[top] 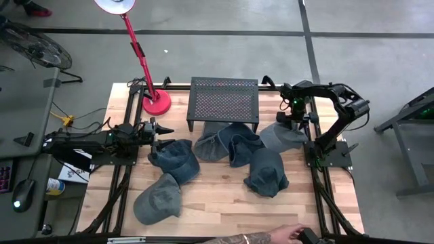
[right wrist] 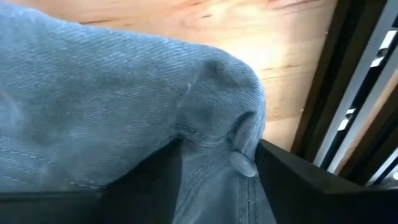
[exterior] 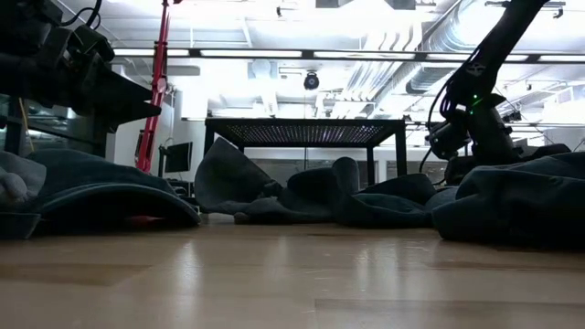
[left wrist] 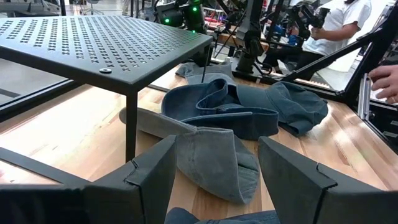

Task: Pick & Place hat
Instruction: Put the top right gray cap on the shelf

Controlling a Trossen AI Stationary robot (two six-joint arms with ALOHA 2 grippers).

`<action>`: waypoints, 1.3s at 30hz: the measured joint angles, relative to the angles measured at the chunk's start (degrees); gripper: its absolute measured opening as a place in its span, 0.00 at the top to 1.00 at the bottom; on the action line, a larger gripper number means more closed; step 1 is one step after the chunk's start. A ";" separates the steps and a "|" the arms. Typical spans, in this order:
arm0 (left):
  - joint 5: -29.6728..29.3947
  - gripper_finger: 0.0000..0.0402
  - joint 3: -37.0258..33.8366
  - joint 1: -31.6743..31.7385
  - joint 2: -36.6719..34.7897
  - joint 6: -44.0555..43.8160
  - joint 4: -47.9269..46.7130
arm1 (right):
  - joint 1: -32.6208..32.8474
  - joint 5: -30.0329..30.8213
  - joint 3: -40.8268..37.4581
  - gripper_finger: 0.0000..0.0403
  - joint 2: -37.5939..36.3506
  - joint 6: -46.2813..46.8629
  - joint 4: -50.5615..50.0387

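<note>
Several blue denim hats lie on the wooden table. My right gripper (top: 290, 122) (right wrist: 217, 168) stands at the table's far right, pointing down into the grey-blue hat (top: 281, 137) (right wrist: 112, 106), and is closing on it. My left gripper (top: 161, 133) (left wrist: 214, 186) is open and hangs level at the table's left, pointing right, just above the edge of a dark blue hat (top: 176, 158). It touches nothing. Beyond its fingers lie two more hats (left wrist: 242, 112) under and beside the black stand. My right gripper is closing on a raised fold of the grey-blue hat's crown, right by the top button (right wrist: 240, 163), between its two fingers. It comes from above, pointing down. The hat's brim and the rest of it (top: 277, 139) lie on the table.
A black perforated metal stand (top: 224, 100) sits at the far middle, with a red desk lamp (top: 156, 103) to its left. More hats lie at the near left (top: 158, 198) and middle right (top: 266, 172). A person's hand (top: 271, 237) reaches in at the near edge. Black frame rails (top: 313, 146) run beside the right gripper.
</note>
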 joint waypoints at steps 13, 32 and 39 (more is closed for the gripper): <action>0.02 0.45 0.00 -0.01 0.02 0.00 -0.02 | 0.01 2.42 0.02 0.93 -1.31 -1.48 0.41; 0.00 0.45 0.00 -0.01 0.01 0.00 0.00 | 0.80 1.51 0.05 0.99 -22.31 -6.38 -4.45; 0.00 0.45 0.00 0.00 0.01 0.00 -0.01 | 1.30 0.63 0.07 1.00 -32.32 -12.94 -7.60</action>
